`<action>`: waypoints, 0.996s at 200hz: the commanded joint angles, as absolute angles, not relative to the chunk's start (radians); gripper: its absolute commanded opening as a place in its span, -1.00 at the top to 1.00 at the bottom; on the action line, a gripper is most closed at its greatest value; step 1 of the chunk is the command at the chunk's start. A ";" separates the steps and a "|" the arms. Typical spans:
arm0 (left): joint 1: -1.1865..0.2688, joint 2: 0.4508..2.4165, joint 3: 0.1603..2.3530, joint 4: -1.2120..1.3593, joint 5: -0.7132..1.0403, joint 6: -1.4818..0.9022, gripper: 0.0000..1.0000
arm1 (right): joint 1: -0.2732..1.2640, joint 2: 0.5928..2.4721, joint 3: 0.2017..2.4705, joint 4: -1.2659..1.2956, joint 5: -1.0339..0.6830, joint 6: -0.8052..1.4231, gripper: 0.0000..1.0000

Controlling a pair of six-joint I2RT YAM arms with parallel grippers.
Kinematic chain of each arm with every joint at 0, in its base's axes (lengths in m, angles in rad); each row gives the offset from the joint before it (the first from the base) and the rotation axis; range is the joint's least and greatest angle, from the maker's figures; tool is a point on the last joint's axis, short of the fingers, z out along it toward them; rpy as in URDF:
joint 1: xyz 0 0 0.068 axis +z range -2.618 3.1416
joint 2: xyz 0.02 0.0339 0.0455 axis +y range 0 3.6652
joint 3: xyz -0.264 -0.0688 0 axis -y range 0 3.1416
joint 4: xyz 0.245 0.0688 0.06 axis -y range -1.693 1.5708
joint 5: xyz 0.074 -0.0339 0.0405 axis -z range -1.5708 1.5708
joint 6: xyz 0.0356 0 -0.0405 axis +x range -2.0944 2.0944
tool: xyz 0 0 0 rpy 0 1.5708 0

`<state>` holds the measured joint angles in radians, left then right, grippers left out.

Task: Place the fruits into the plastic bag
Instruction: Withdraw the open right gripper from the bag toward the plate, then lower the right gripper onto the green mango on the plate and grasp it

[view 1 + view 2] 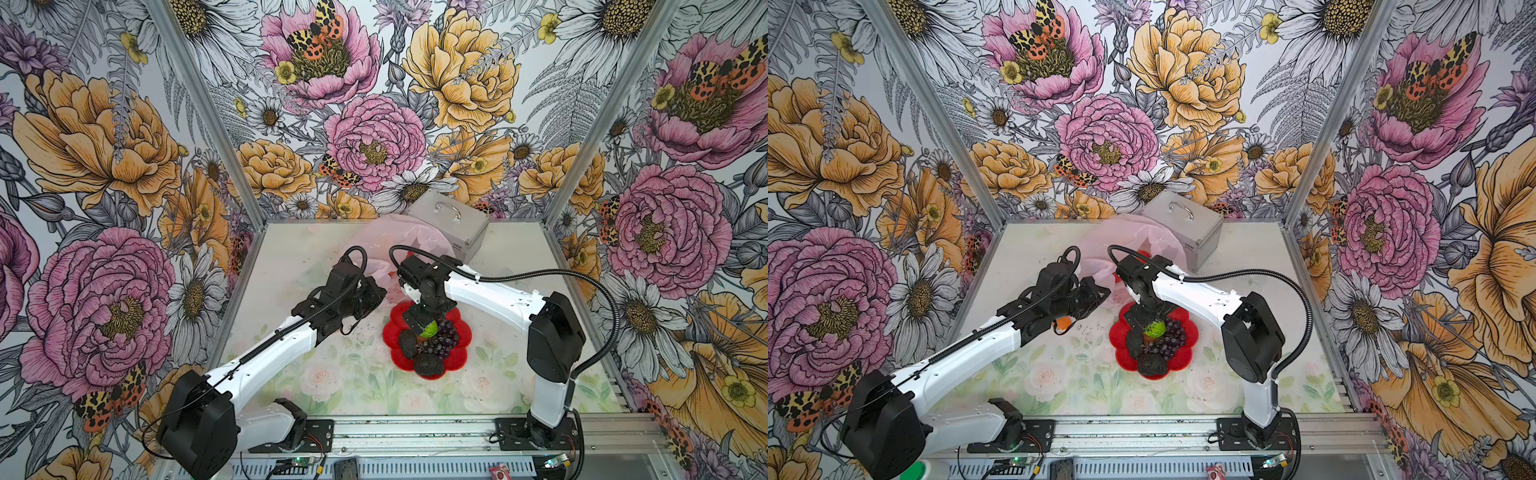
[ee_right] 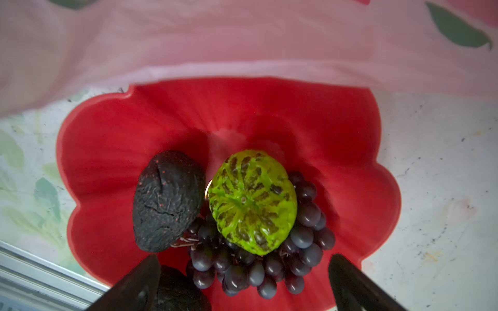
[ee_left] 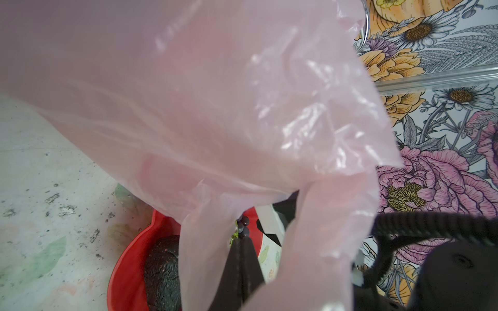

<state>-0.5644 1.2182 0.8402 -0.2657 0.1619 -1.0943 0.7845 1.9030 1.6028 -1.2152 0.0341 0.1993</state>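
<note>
- The right pincer [image 2: 245,269] stands wide open over the red flower-shaped plate [image 2: 107,150], and nothing is between its two fingers.
- The lime [image 2: 252,202] lies on the plate just ahead of the open fingers, in line with the gap between them. In the right wrist view no finger touches it.
- In both top views this pincer [image 1: 419,322] points down at the plate and hides part of the lime [image 1: 428,329].
- The lime rests on the dark purple grapes [image 2: 237,274], which spread under it and on the side nearer to the fingers.
- One black avocado [image 2: 167,202] lies just beside the lime; a second avocado [image 2: 180,293] is partly behind one finger.
- The plate sits near the middle of the counter [image 1: 332,374].
- The left pincer [image 3: 241,269] is closed, and it pinches the plastic bag [image 3: 188,94]. The pink film hangs around its fingers and fills most of the left wrist view.
- In a top view the bag [image 1: 399,239] stands lifted behind the plate, toward the far edge of the counter, between the two wrists.
- The bag's lower edge reaches over the far rim of the plate.
- A silver metal case [image 1: 451,222] stands at the far edge, just behind the bag.
</note>
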 commanded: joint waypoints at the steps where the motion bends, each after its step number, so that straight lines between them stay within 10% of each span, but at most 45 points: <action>1: -0.552 1.195 0.823 -0.273 0.168 -1.096 1.00 | 0.787 1.933 1.636 -1.240 0.082 0.186 -0.99; 199: -0.537 1.177 0.805 -0.282 0.157 -1.097 1.00 | 0.784 2.086 1.719 -1.238 0.072 0.182 -0.27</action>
